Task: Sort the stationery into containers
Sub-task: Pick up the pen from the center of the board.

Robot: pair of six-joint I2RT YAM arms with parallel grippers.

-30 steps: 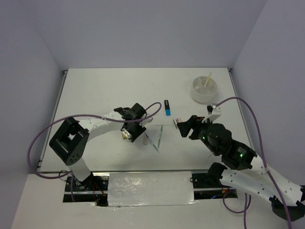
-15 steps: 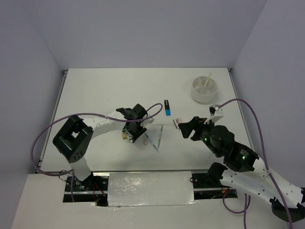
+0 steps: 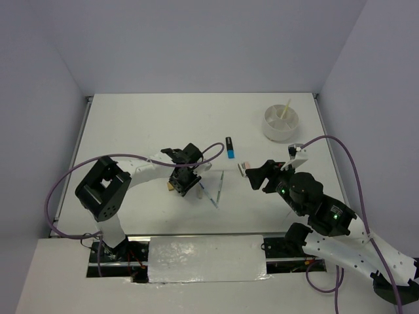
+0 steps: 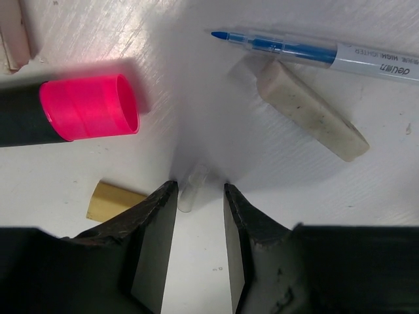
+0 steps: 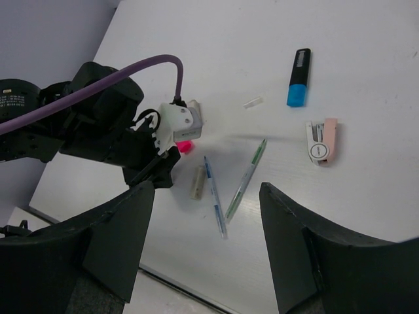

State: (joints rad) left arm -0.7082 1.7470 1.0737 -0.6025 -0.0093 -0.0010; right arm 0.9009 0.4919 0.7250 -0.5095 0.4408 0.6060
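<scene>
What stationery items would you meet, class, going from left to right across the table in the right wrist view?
tan eraser → blue pen → green pen → blue highlighter → pink-and-white item. Left out: the small clear cap, which overlaps the green pen's span.

The desk [image 4: 196, 85] is white and faintly glossy, with fine scratches. The pink highlighter [image 4: 88, 108] has a smooth, shiny plastic cap on a matt black barrel. The blue pen [image 4: 314, 52] has a clear plastic body. The grey eraser [image 4: 311, 111] looks matt, rubbery and speckled, and the tan eraser [image 4: 114, 198] is dull and smooth. The left gripper [image 4: 200, 190] has matt black plastic jaws.
</scene>
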